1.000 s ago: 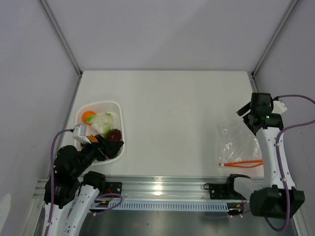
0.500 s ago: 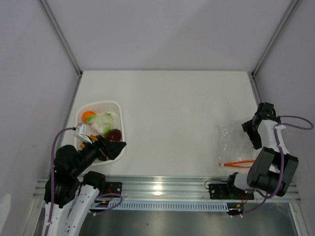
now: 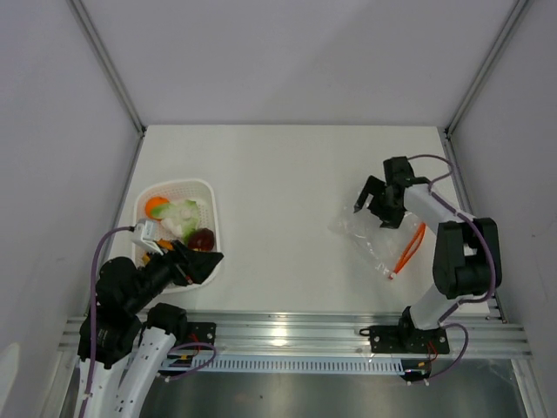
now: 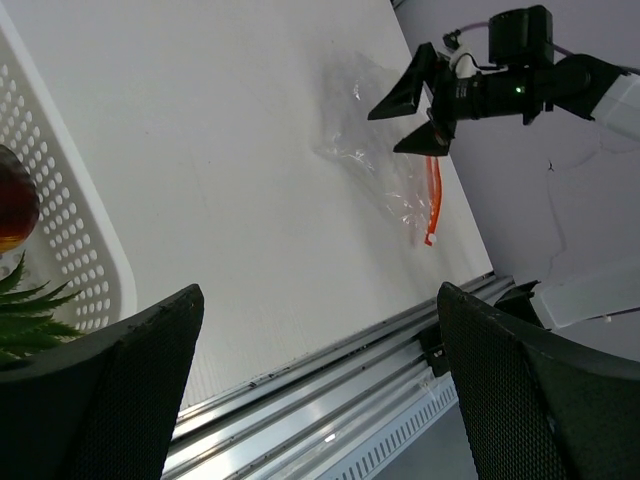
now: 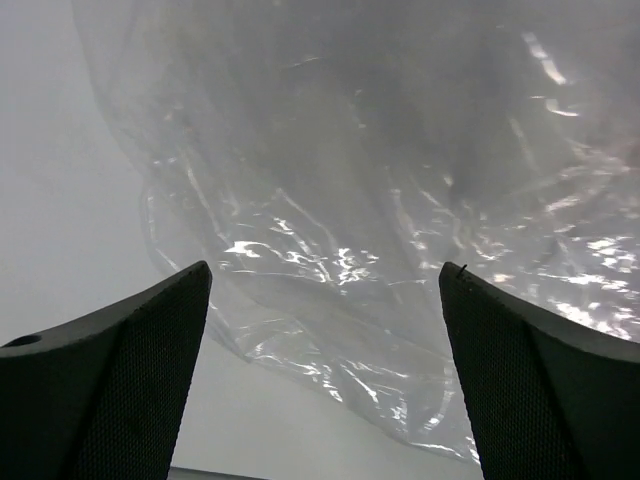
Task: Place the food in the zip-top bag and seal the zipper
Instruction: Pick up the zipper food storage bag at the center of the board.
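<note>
The clear zip-top bag [image 3: 372,237] lies flat at the right of the table, with its red-orange zipper [image 3: 407,251] running diagonally on its near-right side. My right gripper [image 3: 372,205] is open and hovers over the bag's far end, holding nothing. In the right wrist view the crinkled bag [image 5: 400,250] fills the space between the spread fingers [image 5: 110,370]. The food lies in the white mesh basket [image 3: 211,202]: round orange fruit [image 3: 157,206], leafy vegetable [image 3: 180,216], dark red piece [image 3: 202,238], and the pineapple, mostly hidden. My left gripper [image 3: 202,264] is open over the basket's near edge.
The left wrist view shows the basket wall [image 4: 60,230], the dark red piece [image 4: 15,205], green pineapple leaves [image 4: 30,310], the bag [image 4: 385,170] and the right gripper [image 4: 420,100] across the table. A metal rail [image 3: 287,335] runs along the near edge.
My right arm has swung from the far right edge leftward over the bag. The bag has shifted left and turned, so the zipper now lies diagonally. The left arm has barely moved.
</note>
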Available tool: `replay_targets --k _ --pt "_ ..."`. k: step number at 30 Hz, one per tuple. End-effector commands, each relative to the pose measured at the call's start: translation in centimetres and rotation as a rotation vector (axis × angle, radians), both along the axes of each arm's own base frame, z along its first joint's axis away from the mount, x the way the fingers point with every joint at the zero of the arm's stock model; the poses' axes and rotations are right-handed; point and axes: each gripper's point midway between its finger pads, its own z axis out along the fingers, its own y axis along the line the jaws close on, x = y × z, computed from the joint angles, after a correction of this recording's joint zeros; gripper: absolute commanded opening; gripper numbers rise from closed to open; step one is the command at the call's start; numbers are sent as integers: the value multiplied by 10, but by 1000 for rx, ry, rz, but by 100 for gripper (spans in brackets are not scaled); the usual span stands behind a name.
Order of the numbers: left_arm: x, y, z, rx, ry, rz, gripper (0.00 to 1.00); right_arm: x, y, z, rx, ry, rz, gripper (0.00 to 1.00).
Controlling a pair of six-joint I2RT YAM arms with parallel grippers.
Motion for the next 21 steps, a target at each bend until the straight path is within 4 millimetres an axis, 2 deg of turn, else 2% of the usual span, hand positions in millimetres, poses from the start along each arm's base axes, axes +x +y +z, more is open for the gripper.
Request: replay_targets --k 1,4,5,6,7,8,10,11,13,14,16,17,18,21 --pt "-3 1 7 1 -30 0 100 9 66 19 97 -47 283 96" --pt "-3 2 7 6 -24 5 99 11 85 46 56 -139 348 96" --pt "-3 2 7 8 -27 3 99 9 89 65 41 -201 361 96" --pt "-3 2 7 8 -24 2 99 8 89 74 38 -227 360 97" --pt "-2 1 7 8 -26 -2 99 8 85 83 37 -247 347 97" --pt "-1 1 5 10 -22 -4 100 7 73 95 31 -269 316 97" --pt "0 -2 4 10 -22 -21 99 5 55 105 38 -278 266 97" --pt "0 -3 4 8 -23 -27 100 5 33 113 37 -289 202 97" --pt "1 -6 2 8 -18 -44 100 0 10 112 49 -280 125 97" --pt "2 -6 0 9 -15 -47 100 -2 -16 116 44 -291 45 97" --pt "2 -8 0 10 -11 -60 99 -13 -40 103 48 -253 -34 96" --pt "3 -9 0 11 -14 -65 100 -16 -60 98 47 -242 -102 96" --pt "3 -10 1 9 -16 -69 100 -26 -67 84 49 -205 -136 96" --pt "4 -11 1 12 -18 -75 100 -33 -79 65 108 -185 -204 96"
